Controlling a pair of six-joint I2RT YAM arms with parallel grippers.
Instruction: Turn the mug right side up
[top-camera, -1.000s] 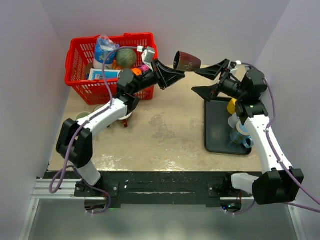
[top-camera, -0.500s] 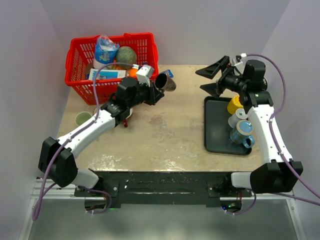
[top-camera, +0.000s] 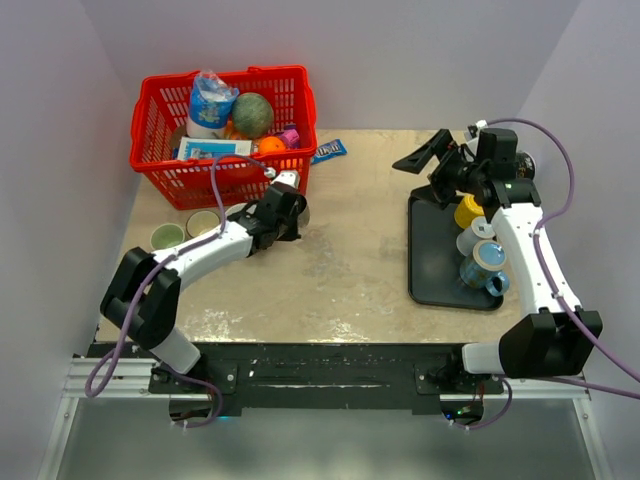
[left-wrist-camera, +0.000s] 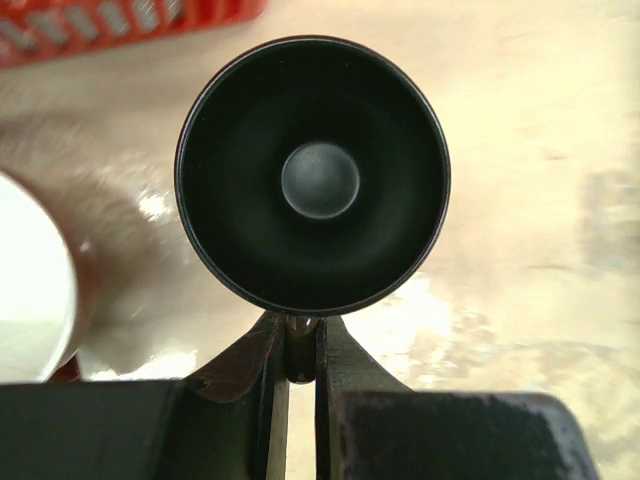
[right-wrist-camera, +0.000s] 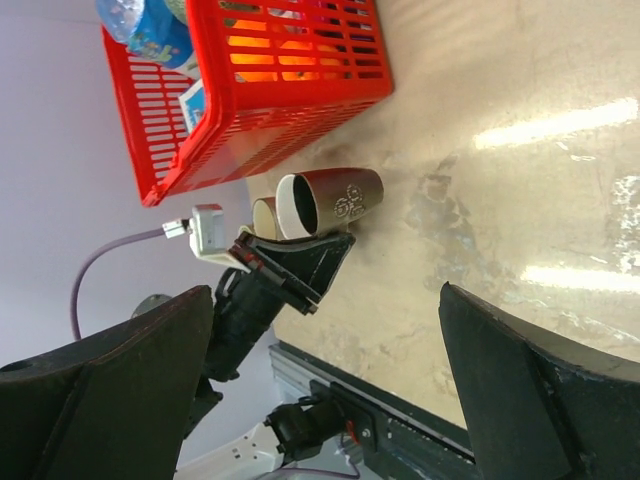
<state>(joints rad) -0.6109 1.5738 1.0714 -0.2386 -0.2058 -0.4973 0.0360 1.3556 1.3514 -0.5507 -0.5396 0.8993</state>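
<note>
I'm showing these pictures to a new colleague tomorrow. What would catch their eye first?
Probably the full red basket at the far left corner of the table. Next, the brown mug pinched in the shut left gripper just in front of that basket, its dark mouth filling the left wrist view. On the right, a black tray of cups sits beside the wide-open right gripper.

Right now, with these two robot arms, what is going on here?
The left gripper is shut on the handle of the dark brown patterned mug, holding it mouth up, low by the beige tabletop beside the red plastic basket. Whether it touches down is unclear. The right gripper hangs open and empty near the far end of the black tray.
</note>
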